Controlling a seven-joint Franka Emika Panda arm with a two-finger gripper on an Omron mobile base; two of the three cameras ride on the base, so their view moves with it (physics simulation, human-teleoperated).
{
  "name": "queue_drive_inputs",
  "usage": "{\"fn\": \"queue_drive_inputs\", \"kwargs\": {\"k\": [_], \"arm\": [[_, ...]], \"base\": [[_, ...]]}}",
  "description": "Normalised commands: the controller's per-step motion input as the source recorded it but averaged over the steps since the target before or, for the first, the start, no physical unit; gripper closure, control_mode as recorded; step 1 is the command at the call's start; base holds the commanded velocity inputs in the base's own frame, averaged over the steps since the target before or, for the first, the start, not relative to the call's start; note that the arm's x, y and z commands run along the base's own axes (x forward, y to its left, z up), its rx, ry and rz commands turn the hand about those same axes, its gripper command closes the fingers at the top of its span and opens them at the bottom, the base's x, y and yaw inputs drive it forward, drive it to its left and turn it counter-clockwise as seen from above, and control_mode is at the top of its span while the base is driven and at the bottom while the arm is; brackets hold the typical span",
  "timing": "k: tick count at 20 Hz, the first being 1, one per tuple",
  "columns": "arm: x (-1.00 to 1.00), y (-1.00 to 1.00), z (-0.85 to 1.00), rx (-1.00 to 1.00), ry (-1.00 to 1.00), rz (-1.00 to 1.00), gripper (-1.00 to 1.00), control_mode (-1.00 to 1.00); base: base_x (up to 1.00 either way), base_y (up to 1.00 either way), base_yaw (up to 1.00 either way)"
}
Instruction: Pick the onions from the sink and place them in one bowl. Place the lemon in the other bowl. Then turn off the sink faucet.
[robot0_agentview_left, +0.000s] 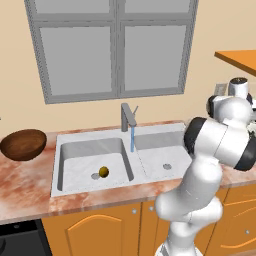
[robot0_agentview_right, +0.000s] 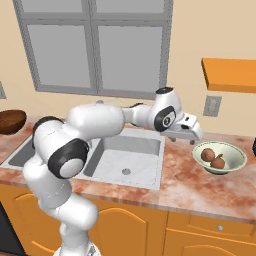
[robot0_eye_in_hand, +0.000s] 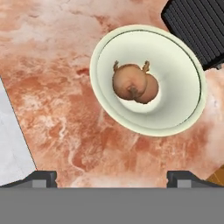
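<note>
Two reddish-brown onions (robot0_eye_in_hand: 129, 83) (robot0_agentview_right: 208, 154) lie touching each other in the pale green-white bowl (robot0_eye_in_hand: 179, 87) (robot0_agentview_right: 235, 156) on the counter right of the sink (robot0_agentview_left: 80, 157) (robot0_agentview_right: 135, 147). My gripper (robot0_agentview_right: 187, 136) (robot0_eye_in_hand: 112, 178) hovers just left of and above that bowl, open, with nothing between its fingertips (robot0_eye_in_hand: 41, 177). The yellow-olive lemon (robot0_agentview_left: 103, 172) sits in the sink's left basin beside a drain. On the counter at the far left stands the dark brown bowl (robot0_agentview_left: 22, 144) (robot0_agentview_right: 10, 121), with nothing in it. The faucet (robot0_agentview_left: 128, 117) pours a blue stream of water (robot0_agentview_left: 132, 139) into the sink.
A black ribbed object (robot0_eye_in_hand: 197, 26) stands to the right of the pale bowl. An orange shelf (robot0_agentview_right: 230, 74) hangs on the wall above the right counter, with a wall outlet (robot0_agentview_right: 212, 105) under it. Reddish marbled counter (robot0_eye_in_hand: 65, 87) spreads between the bowl and the sink rim.
</note>
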Motion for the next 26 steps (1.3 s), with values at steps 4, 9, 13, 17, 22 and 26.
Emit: {"fn": "queue_drive_inputs", "kwargs": {"k": [4,9,13,17,22,26], "arm": [[-0.23,0.75,0.30,-0.03,0.07,0.00,-1.00,-1.00],[-0.15,0.69,0.40,0.00,0.06,0.00,-1.00,-1.00],[-0.14,0.68,0.35,0.00,0.02,0.00,-1.00,-1.00],[-0.14,0.69,0.21,0.02,0.00,0.00,-1.00,-1.00],[-0.15,0.72,0.07,0.06,0.00,0.00,-1.00,-1.00],[-0.14,0.72,0.00,0.11,0.00,0.00,-1.00,-1.00]], "base": [[0.00,0.00,0.00],[0.00,0.00,0.00],[0.00,0.00,0.00],[0.00,0.00,0.00],[0.00,0.00,0.00],[0.00,0.00,0.00]]}}
